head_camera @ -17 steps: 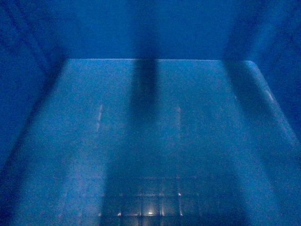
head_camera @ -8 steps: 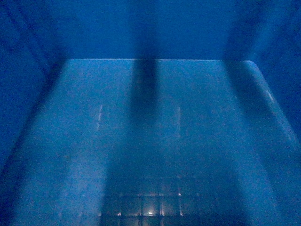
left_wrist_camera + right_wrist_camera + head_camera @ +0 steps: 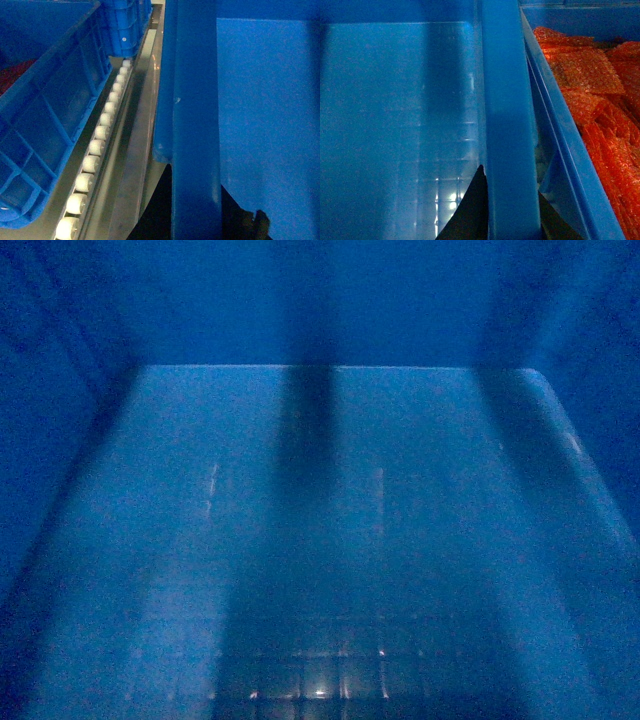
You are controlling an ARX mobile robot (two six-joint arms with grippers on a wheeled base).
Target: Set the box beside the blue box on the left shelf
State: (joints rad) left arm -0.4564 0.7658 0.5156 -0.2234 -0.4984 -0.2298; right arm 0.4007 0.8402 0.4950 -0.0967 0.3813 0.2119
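Box (image 3: 330,540) fills the head view, its glossy floor empty. Right gripper (image 3: 495,210) straddles the box's rim, dark fingers (image 3: 470,210) either side, pinching it; a crate (image 3: 580,165) of orange bags lies at 3 o'clock. Left gripper (image 3: 200,220) likewise clamps the rim, rollers (image 3: 95,150) at 9 o'clock

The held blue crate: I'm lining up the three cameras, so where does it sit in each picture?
Head: the crate fills the whole picture; only its inside shows.
Left wrist: its rim runs down the middle, interior right, roller track left.
Right wrist: rim central, interior left, neighbouring crate of orange bags right.
Shared landmark: the glossy grid floor.
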